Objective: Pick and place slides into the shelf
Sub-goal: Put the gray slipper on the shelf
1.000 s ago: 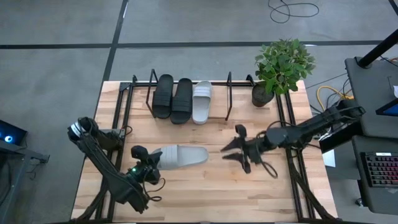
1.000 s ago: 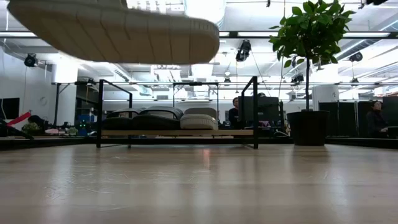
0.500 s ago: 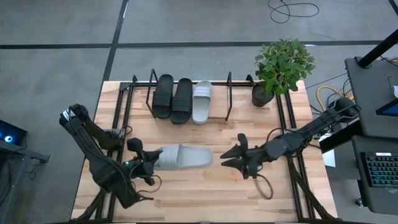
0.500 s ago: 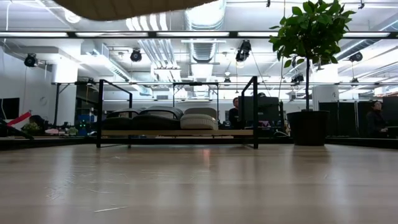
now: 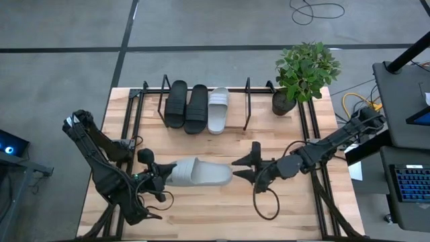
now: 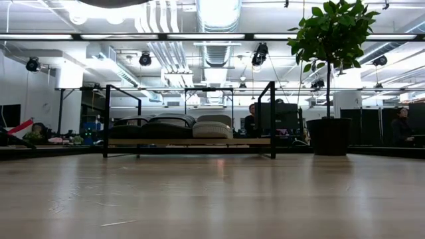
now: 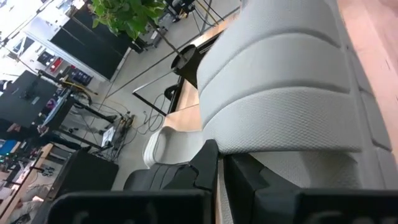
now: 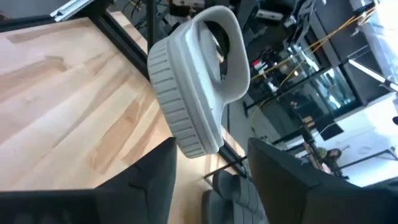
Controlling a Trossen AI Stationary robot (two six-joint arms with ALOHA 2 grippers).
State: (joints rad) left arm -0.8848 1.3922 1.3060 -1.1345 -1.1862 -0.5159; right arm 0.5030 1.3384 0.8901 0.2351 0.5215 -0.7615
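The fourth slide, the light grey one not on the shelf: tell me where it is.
In the high view the light grey slide is held off the table by the left gripper, with the open right gripper at its heel end.

The wooden table [image 5: 222, 215] has the low wire shelf with a wooden board [image 5: 203, 107] at its back. Three rubber slide sandals [image 5: 197, 107] lie side by side in the shelf. A potted plant with leaves [image 5: 304, 72] stands right of the shelf, at the back right corner. In the middle of the table, a fourth slide sandal [image 5: 198, 173] is up off the table. The left gripper [image 5: 156, 176] is at its left end. The right gripper [image 5: 243, 166] is just beside its right end.
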